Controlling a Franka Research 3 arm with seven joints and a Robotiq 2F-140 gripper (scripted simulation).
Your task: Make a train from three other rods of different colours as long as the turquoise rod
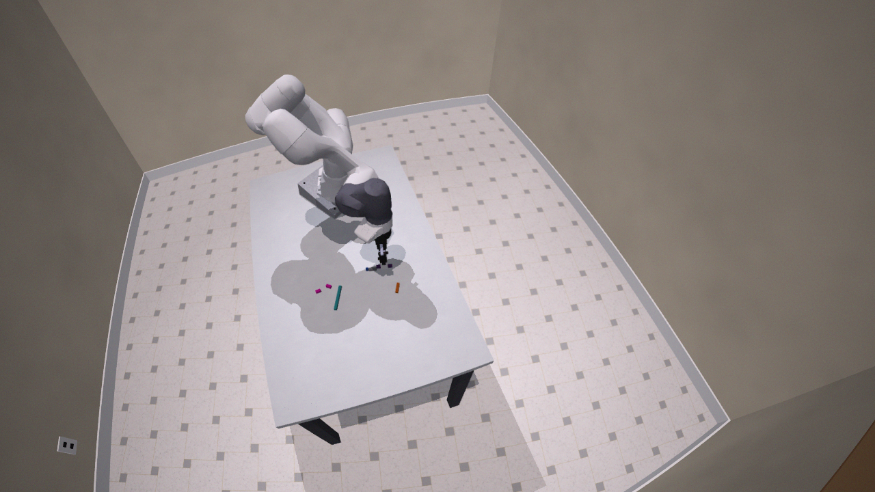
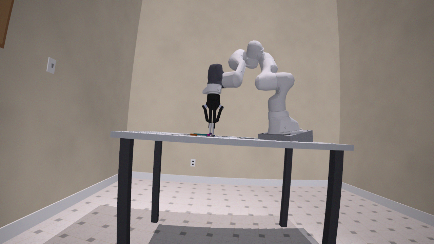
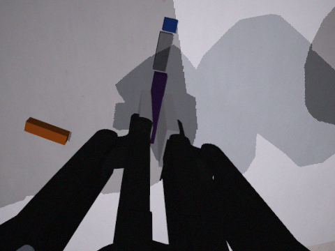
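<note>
My gripper (image 3: 153,107) (image 1: 383,263) is shut on the purple rod (image 3: 158,95) and holds it low at the table top, near the table's middle. In the wrist view the purple rod points away from me, in line with a grey rod (image 3: 163,51) and a blue rod (image 3: 170,24) that lie end to end beyond it. Its far end is close to the grey rod's near end. I cannot tell whether it rests on the table. The turquoise rod (image 1: 338,298) lies apart, towards the front left. In the side view my fingertips (image 2: 211,132) reach the table surface.
An orange rod (image 3: 47,130) lies alone to the left of my fingers in the wrist view and also shows in the overhead view (image 1: 396,287). Two magenta rods (image 1: 318,291) (image 1: 328,285) lie next to the turquoise rod. The robot base (image 1: 318,193) stands at the table's back.
</note>
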